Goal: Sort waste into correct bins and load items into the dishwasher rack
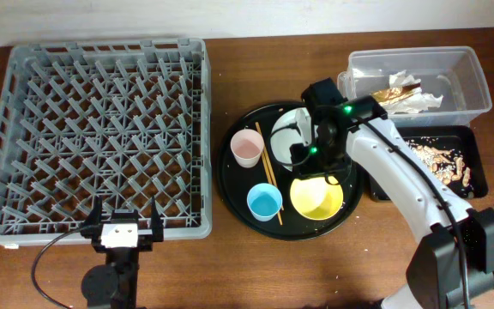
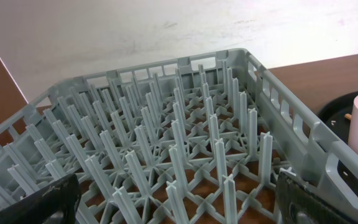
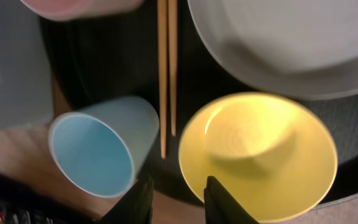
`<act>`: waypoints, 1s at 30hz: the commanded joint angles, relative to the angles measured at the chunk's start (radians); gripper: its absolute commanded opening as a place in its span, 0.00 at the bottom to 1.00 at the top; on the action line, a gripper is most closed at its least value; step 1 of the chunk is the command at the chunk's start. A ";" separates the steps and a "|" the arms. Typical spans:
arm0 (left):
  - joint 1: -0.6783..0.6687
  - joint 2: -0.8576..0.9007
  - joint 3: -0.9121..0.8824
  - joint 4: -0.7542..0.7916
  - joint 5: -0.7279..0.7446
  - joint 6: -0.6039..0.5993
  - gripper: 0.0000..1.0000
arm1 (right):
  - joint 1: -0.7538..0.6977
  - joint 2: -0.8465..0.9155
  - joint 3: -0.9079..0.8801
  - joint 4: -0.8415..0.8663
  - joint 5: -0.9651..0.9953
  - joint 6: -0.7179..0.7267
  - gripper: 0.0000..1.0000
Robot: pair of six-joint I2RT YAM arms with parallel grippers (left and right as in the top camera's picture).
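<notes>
The grey dishwasher rack (image 1: 93, 129) fills the left side and is empty; it also shows in the left wrist view (image 2: 166, 137). My left gripper (image 1: 127, 223) (image 2: 179, 208) is open and empty at the rack's front edge. On the round black tray sit a pink cup (image 1: 246, 148) (image 3: 79, 5), a blue cup (image 1: 264, 202) (image 3: 92, 152), a yellow bowl (image 1: 317, 197) (image 3: 260, 149), chopsticks (image 1: 268, 176) (image 3: 166, 68) and a grey-white plate (image 1: 286, 129) (image 3: 291, 43), which is partly hidden by my right arm. My right gripper (image 1: 314, 170) (image 3: 179, 202) is open and empty, low over the bowl's rim beside the blue cup.
The round black tray (image 1: 230, 184) lies at the centre. The clear tub (image 1: 478, 81) at the back right holds white paper (image 1: 423, 101) and a gold foil wrapper (image 1: 393, 86). The shallow black rectangular tray (image 1: 478, 184) below it holds food scraps (image 1: 440, 159).
</notes>
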 commanded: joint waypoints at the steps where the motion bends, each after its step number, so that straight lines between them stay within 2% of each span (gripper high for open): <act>1: 0.004 -0.005 -0.008 0.003 -0.006 0.013 0.99 | 0.042 -0.002 0.009 0.010 -0.016 0.003 0.33; 5: 0.004 -0.005 -0.008 0.003 -0.006 0.013 0.99 | 0.124 0.040 -0.019 0.060 -0.010 0.008 0.45; 11: 0.004 -0.005 -0.008 0.003 -0.006 0.013 0.99 | 0.148 0.159 -0.025 0.060 -0.009 0.026 0.45; 12: 0.004 -0.005 -0.008 0.003 -0.006 0.013 0.99 | 0.148 0.177 -0.025 0.058 -0.010 0.025 0.41; 16: 0.004 -0.005 -0.008 0.003 -0.006 0.013 0.99 | 0.146 0.190 -0.024 0.061 -0.009 0.025 0.04; 23: 0.004 -0.005 -0.008 0.003 -0.006 0.013 0.99 | 0.145 0.163 -0.020 0.050 -0.016 0.024 0.04; 30: 0.004 -0.005 -0.008 0.003 -0.006 0.013 0.99 | 0.077 -0.010 0.102 -0.051 -0.030 -0.035 0.04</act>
